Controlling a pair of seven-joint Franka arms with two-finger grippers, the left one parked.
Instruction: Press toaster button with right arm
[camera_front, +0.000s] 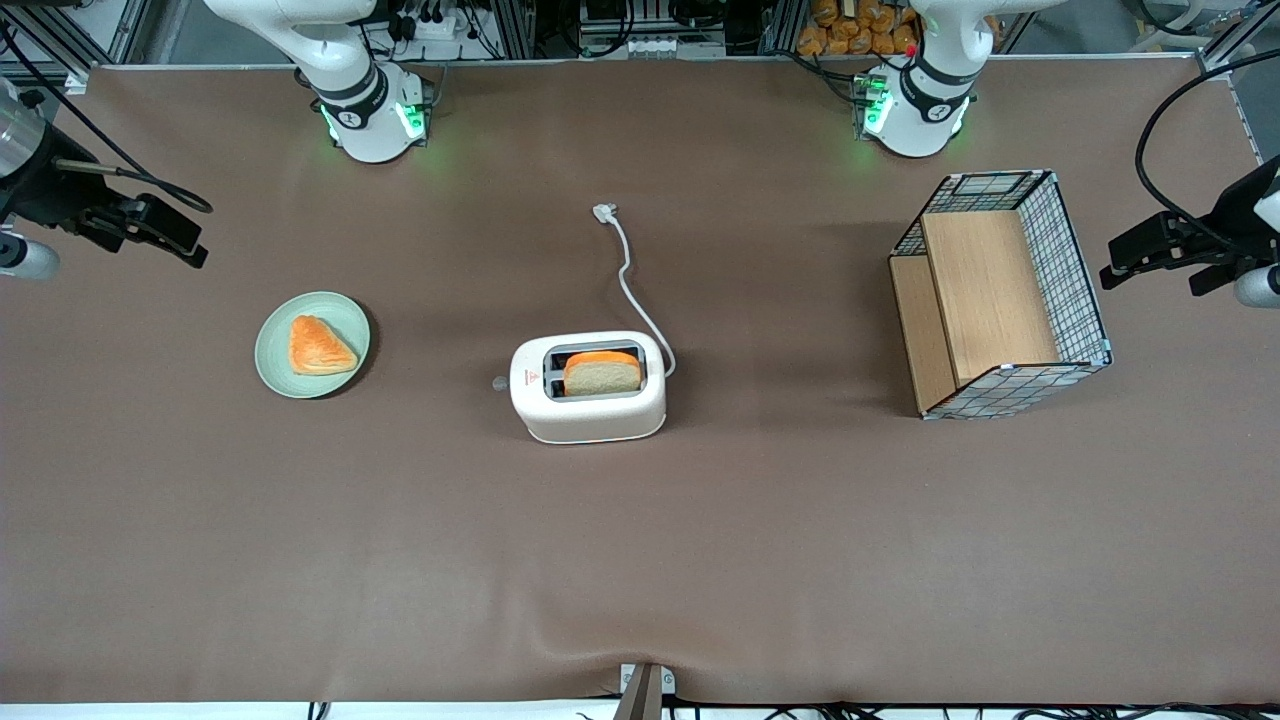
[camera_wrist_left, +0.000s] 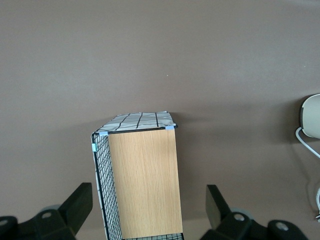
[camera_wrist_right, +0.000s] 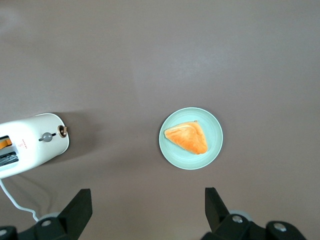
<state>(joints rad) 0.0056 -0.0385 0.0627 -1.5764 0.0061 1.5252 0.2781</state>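
The cream-white toaster (camera_front: 588, 400) stands mid-table with a slice of bread (camera_front: 602, 372) in one slot. Its narrow end with the red mark faces the working arm's end of the table. The toaster button (camera_front: 499, 382) is a tiny grey knob sticking out of that end. The right wrist view shows the toaster (camera_wrist_right: 35, 145) and the toaster button (camera_wrist_right: 47, 137) from above. My right arm's gripper (camera_front: 170, 235) hangs high near the working arm's end of the table, well away from the toaster. This gripper (camera_wrist_right: 146, 197) is open with only bare table between its fingers.
A green plate (camera_front: 340, 312) with an orange pastry (camera_front: 318, 346) lies between the gripper and the toaster. The toaster's white cord (camera_front: 630, 280) trails away from the front camera. A wire basket with wooden shelves (camera_front: 1000, 295) stands toward the parked arm's end.
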